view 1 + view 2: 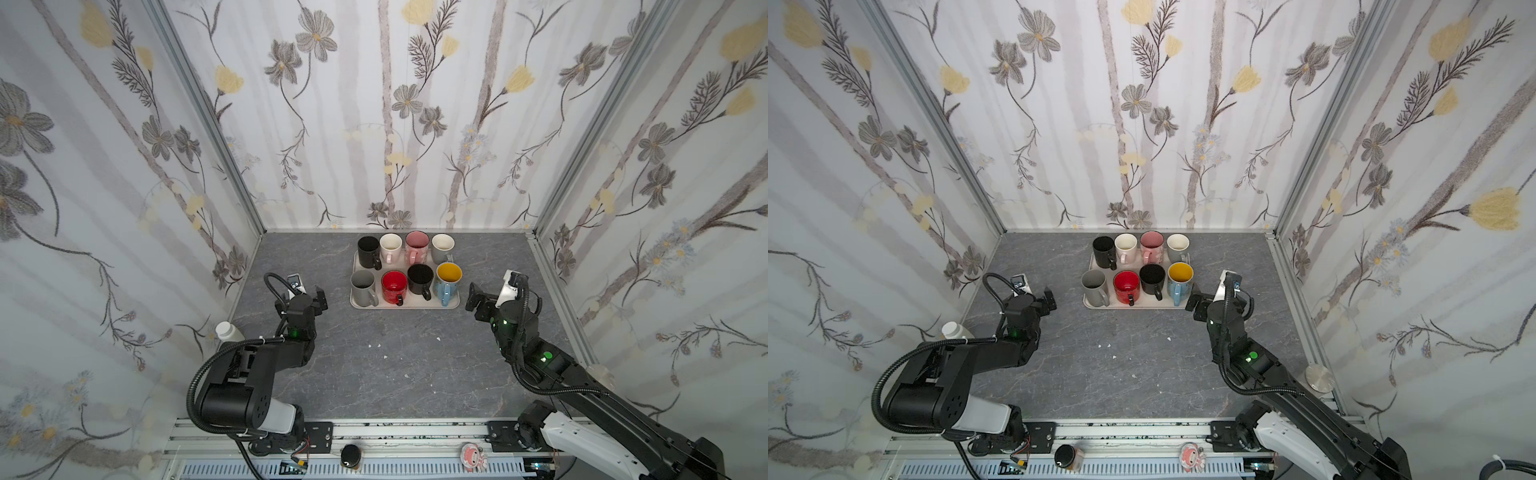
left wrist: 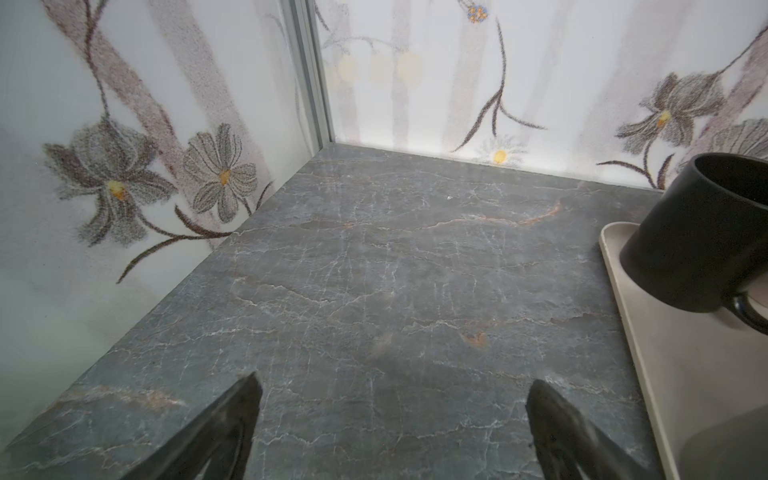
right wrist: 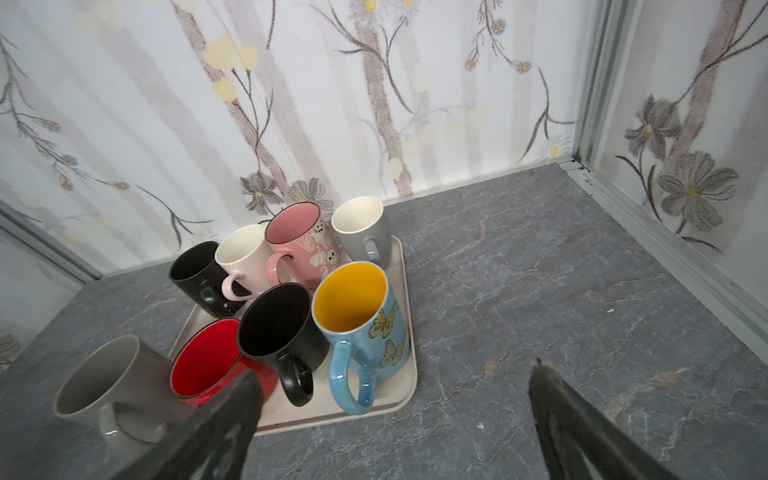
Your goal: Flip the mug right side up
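Left black parallel gripper (image 1: 321, 300): jaws spread wide, nothing between them; hangs over bare grey marbled tabletop (image 1: 374, 374), just left of beige rectangular plastic tray (image 1: 415, 306).

Right black parallel gripper (image 1: 473, 298): likewise spread wide and empty; sits just beside tray's near right corner, pointing toward the mugs.

Tray: lies between the two grippers, near back wall; carries eight ceramic mugs in two rows of four, all mouth-up.

Back row, left to right: matte black mug (image 1: 368, 251), white mug with pink handle (image 1: 390, 247), pink patterned mug (image 1: 417, 246), grey mug with white inside (image 1: 442, 247).

Front row: plain grey mug (image 1: 364, 286), red mug (image 1: 394, 286), second black mug (image 1: 420, 280), tall blue butterfly mug with yellow inside (image 1: 448, 282).
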You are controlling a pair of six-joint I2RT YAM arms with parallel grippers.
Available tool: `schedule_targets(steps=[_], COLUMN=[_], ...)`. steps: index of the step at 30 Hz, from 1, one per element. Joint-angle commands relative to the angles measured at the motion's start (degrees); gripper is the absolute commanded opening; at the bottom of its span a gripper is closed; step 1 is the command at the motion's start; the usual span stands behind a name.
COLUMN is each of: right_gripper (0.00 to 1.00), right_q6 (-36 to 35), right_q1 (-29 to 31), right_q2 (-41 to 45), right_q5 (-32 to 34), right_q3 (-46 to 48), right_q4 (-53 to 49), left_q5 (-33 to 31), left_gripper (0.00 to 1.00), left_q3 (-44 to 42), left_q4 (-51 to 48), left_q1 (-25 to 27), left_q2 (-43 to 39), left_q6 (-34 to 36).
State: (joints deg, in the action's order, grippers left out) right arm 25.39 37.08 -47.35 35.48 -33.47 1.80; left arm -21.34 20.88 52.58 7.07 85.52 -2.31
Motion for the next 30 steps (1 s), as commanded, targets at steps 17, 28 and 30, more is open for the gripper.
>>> schedule_targets(steps=[17,28,30], right_gripper=[1.00,1.00,1.00], right_q6=[-18.30,-19.89,-20.63], right_q1=[-27.04,-32.84,-33.40], right_q2=[-5.53,-22.80,-24.51], right_q5=[-4.31,-15.68,-16.03], right_q3=[15.76,20.30,20.16], right_q4=[35.86,57.19,58.19], left_q5=[9.64,9.42,9.12], left_gripper=[1.00,1.00,1.00], left_q3=[0.60,-7.42,-7.69], left_q4=[9.05,23.48,25.22], left_q1=[-3.22,-4.87,-4.84], left_q2=[3.79,4.80,5.44], left_q6=[0.43,-2.13,-1.82])
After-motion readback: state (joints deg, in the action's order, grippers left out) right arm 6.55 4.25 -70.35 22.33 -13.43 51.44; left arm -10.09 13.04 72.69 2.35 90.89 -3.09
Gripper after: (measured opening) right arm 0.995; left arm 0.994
